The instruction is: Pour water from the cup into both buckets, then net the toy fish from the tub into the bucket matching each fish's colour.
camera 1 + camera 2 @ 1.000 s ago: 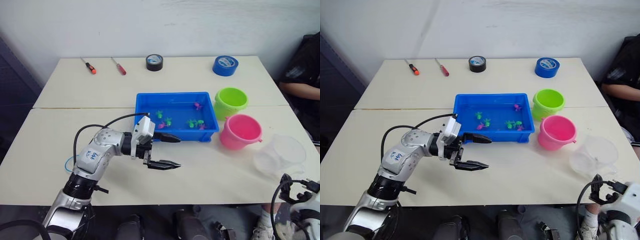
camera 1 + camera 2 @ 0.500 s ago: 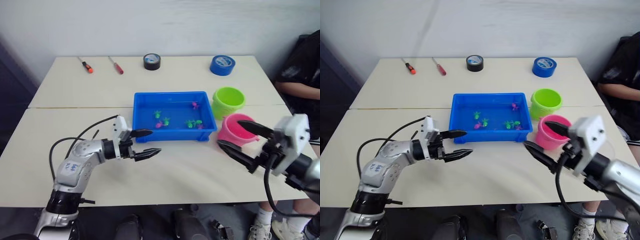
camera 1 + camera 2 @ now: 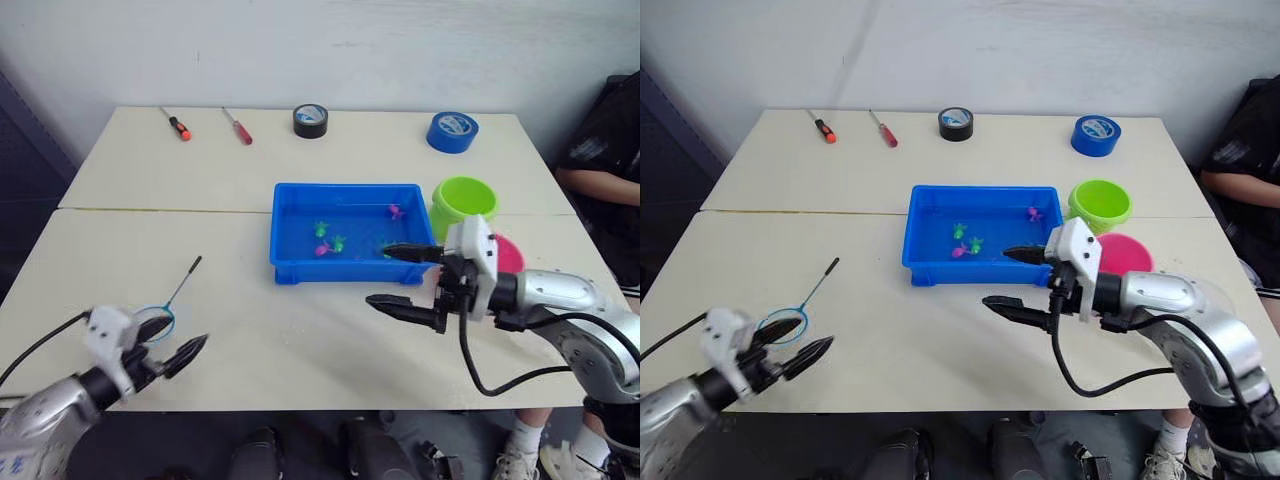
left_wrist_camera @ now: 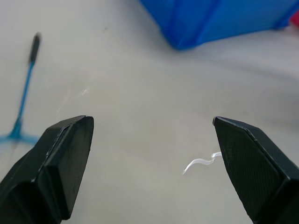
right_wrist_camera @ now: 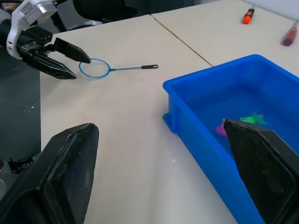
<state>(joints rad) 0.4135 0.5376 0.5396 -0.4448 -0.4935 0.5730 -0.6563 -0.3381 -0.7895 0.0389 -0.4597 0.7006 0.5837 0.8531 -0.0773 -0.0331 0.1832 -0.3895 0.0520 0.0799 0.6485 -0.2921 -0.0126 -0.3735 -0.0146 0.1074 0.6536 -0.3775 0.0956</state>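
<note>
The blue tub sits mid-table with water and several green and pink toy fish. Right of it stand the lime green bucket and the pink bucket, which is partly behind my right wrist. My right gripper hangs open at the tub's near right corner, holding nothing. The net lies flat at the near left, its handle pointing toward the tub. My left gripper is open right beside the hoop, low over the table's front edge. The cup is hidden behind my right forearm.
Along the far edge lie two screwdrivers, a black tape roll and a blue tape roll. A person sits at the right end. Bare tabletop stretches between net and tub.
My left gripper has pulled back from the tub's front to the near left edge beside the net. My right gripper has swung left in front of the tub's near right corner.
</note>
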